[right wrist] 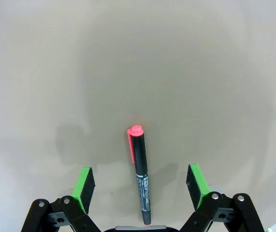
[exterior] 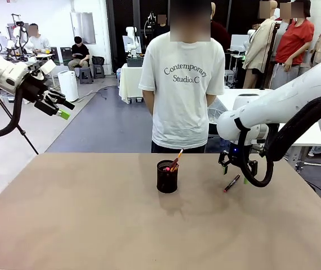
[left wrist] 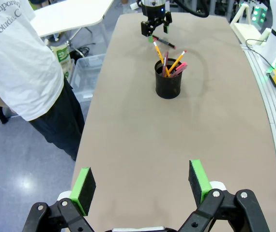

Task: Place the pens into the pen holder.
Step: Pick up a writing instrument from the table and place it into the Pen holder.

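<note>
Brown matte table (exterior: 93, 225) spans a workshop with grey floor (exterior: 110, 124).

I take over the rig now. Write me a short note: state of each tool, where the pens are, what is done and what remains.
Left tool: open, raised off the table's left side, holding nothing.
Right tool: open, low over the black pen with red cap, which lies flat on the table between its fingers, not gripped.
Pen holder: upright mid-table, several pens standing in it.
Left: grasp the black pen, put it into the holder.
</note>
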